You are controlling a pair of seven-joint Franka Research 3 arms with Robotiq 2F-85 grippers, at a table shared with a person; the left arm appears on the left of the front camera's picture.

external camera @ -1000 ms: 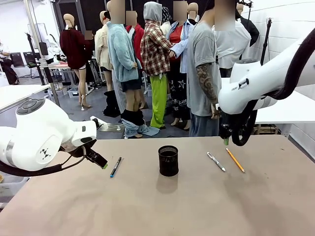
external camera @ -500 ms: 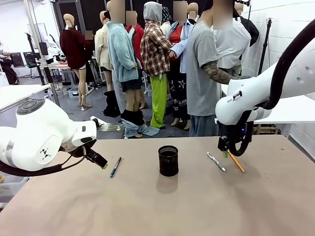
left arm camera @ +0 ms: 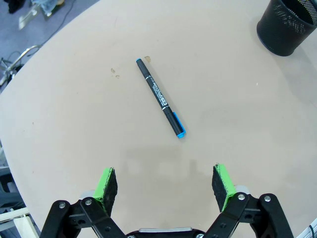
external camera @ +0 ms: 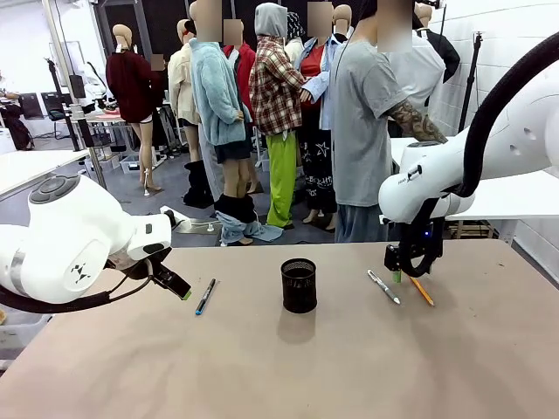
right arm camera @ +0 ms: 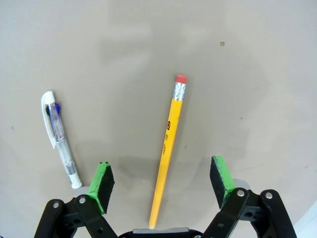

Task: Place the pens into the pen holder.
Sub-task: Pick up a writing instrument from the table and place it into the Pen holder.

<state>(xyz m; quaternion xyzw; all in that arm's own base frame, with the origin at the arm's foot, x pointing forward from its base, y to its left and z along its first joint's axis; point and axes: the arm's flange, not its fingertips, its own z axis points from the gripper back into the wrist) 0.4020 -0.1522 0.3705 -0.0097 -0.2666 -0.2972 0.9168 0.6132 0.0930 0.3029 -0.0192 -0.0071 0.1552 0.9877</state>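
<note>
Your right gripper (right arm camera: 161, 173) stands wide astride the slim yellow pencil (right arm camera: 168, 144), clear plastic pen (right arm camera: 59, 136) alongside. Your left gripper (left arm camera: 164, 178) gapes wide near the blue-tipped black pen (left arm camera: 161, 98).

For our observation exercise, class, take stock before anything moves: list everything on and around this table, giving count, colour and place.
Pen holder: one, black wire mesh, upright mid-table.
Marker pen: one, dark with a blue end, lying on the robot's left of the holder, ahead of the left gripper.
Ballpoint pen: one, clear with a white clip, lying on the robot's right of the holder.
Pencil: one, yellow-orange with a pink eraser, lying beside the ballpoint pen.
Table: one, beige.
Person: one, grey T-shirt, standing at the far edge.
Left gripper: one, black with green pads, open, over the table's left side.
Right gripper: one, black with green pads, open, a finger on either side of the pencil.
</note>
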